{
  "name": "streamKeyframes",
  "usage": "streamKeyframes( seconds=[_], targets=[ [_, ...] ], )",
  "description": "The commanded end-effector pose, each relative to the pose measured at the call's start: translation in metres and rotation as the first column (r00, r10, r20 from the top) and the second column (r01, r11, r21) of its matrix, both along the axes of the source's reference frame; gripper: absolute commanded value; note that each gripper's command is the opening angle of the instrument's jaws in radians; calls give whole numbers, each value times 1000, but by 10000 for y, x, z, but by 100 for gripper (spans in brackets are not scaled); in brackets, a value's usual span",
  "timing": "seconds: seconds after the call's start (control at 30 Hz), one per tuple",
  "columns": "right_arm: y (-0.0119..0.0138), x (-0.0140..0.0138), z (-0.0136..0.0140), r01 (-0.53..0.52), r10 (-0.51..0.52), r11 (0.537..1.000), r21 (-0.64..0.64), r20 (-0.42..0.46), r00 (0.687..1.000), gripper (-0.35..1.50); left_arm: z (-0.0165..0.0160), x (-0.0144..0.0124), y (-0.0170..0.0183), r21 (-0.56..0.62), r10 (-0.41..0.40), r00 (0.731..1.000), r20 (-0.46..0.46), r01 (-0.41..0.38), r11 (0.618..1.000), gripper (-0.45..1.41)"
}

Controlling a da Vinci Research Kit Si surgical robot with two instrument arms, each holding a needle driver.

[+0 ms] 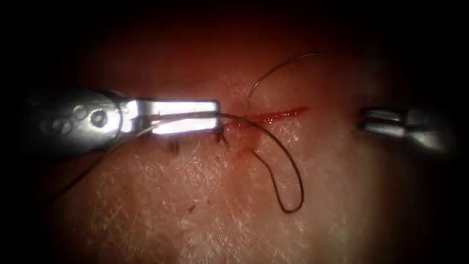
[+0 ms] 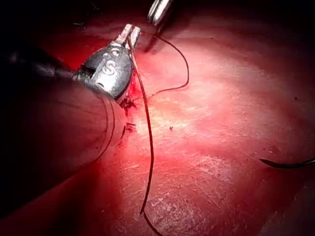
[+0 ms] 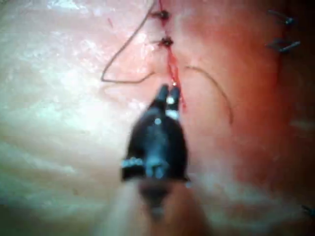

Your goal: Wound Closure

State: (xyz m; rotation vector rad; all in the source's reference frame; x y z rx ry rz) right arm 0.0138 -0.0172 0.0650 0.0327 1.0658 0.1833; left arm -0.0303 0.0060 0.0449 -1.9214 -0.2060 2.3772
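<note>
Pork-belly tissue sits closest to the lens, pale and cross-hatched under the light, and its edges fade into dark so you can't make out anything of the bench around it.

Next biggest is the left arm's tool, lying flat along the cut. Its jaws look closed with the thread running between them, though glare off the metal hides the exact spot where they pinch it. From its tip the thread swings out in a big loop across the tissue on the near side of the cut, then curls back toward the tool. Another strand trails back under the tool's wrist into shadow, and I can't tell where it ends.

Right arm's tool hangs well off to the right of the cut's end, touching nothing. The jaws seem a bit parted with nothing between them, but half of it is lost in the dark.

The thread's tail lies free on the tissue beyond the cut, between the two tools, held by neither. Whether its lower end just touches or enters the tissue by the cut, I can't tell.

Red fluid smears the cut just past the left tool's tip, and a few dark stitches sit right below those jaws.
</note>
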Motion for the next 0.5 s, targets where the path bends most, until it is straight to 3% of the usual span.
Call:
streamKeyframes(
  seconds=[0.03, 0.23, 0.5],
  targets=[
    [-7, 30, 30, 11, -11, 1000, -11, -18, 1000, -35, 9, -8, 4, 3, 0, 1000, 8, 0, 1000, -45],
    [-24, 71, 55, 42, -44, 999, -34, -53, 998, -35, 34, -15, 18, 18, -11, 1000, 24, 10, 1000, -45],
    [-36, 110, 52, 82, -84, 996, -22, -122, 989, -35, 97, -19, 24, 44, -27, 1000, 7, 27, 999, -45]
  ],
)
